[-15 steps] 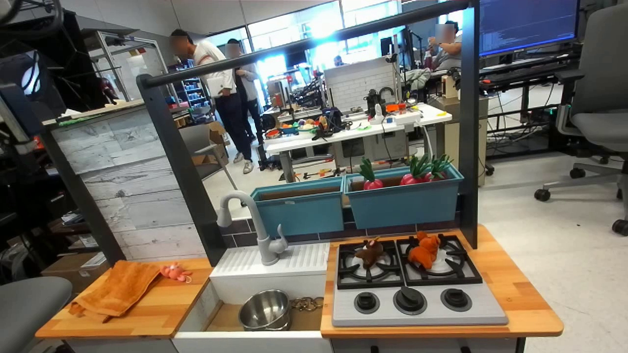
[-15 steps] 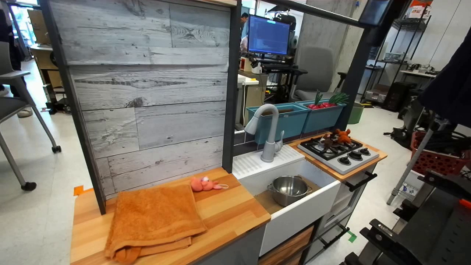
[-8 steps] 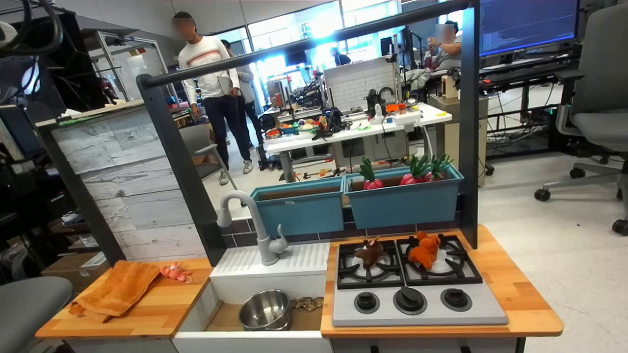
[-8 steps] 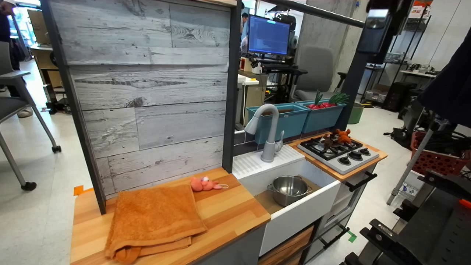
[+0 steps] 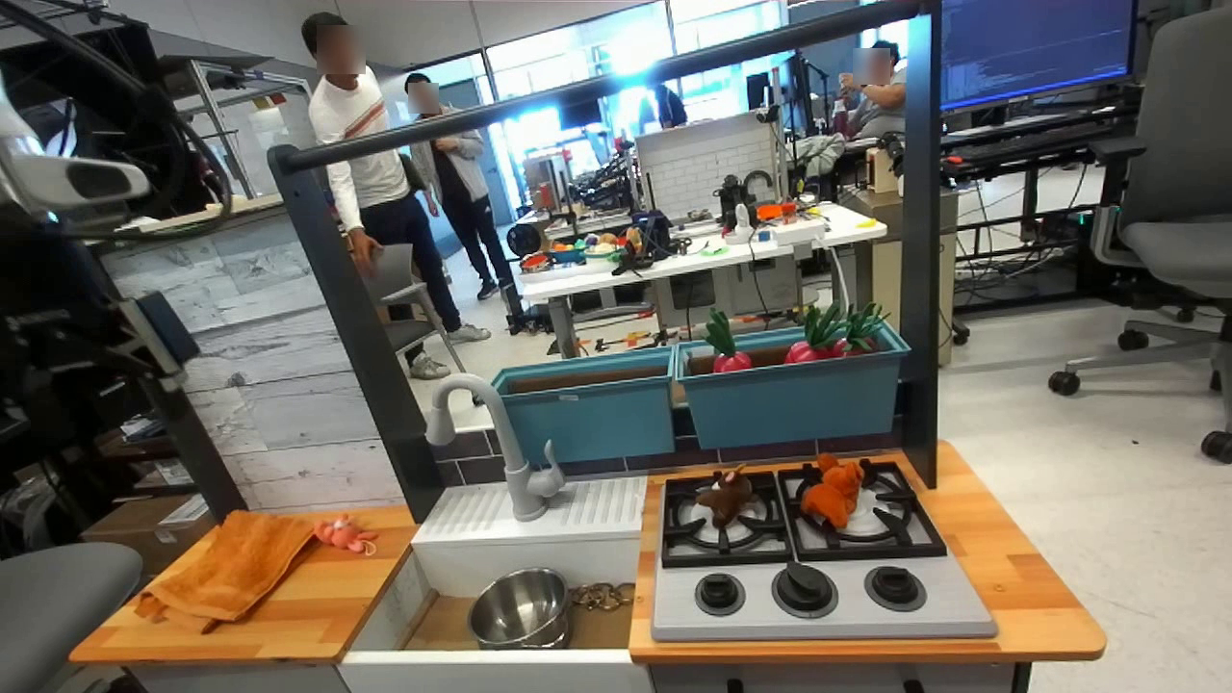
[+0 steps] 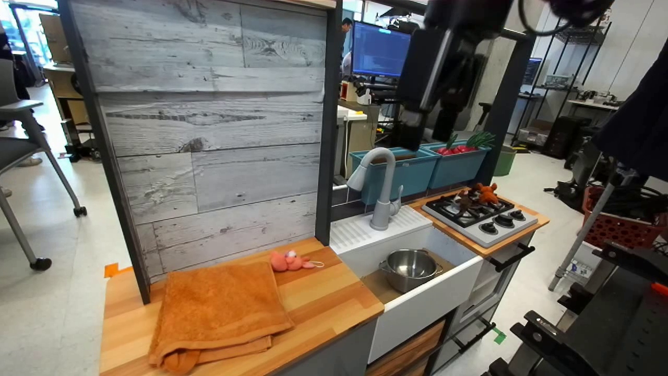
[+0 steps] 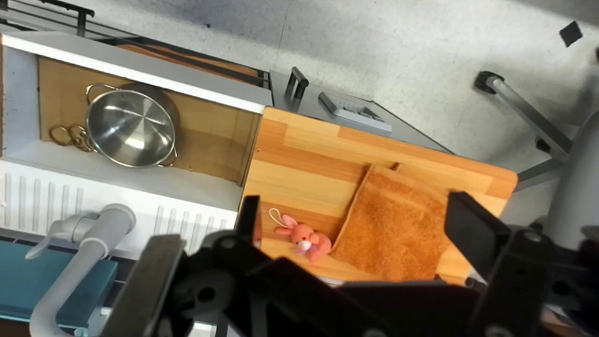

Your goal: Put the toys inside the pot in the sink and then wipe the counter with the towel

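Note:
The pink bunny toy [image 5: 344, 535] [image 6: 292, 261] [image 7: 306, 239] lies on the left wooden counter [image 5: 298, 621] beside the folded orange towel [image 5: 231, 566] [image 6: 222, 308] [image 7: 398, 224]. A brown toy [image 5: 727, 497] and an orange toy [image 5: 833, 493] sit on the stove burners. The steel pot [image 5: 520, 608] [image 6: 411, 269] [image 7: 131, 126] stands in the sink [image 5: 491, 672] with nothing seen inside it. My gripper [image 7: 353, 210] is open and empty, high above the counter, with bunny and towel showing between its fingers. It also hangs in an exterior view [image 6: 430, 133].
A grey faucet [image 5: 515, 452] rises behind the sink. Blue planters [image 5: 587, 414] with radishes stand at the back. A dark frame post [image 6: 330, 130] and a wood-pattern panel [image 6: 214, 130] border the counter. Metal rings [image 5: 603, 597] lie beside the pot. Stove [image 5: 823, 606] stands right of the sink.
The arm and gripper have come down and further into both exterior views, moving toward the counter side. The toys, towel and pot have not moved. People in the background have shifted.

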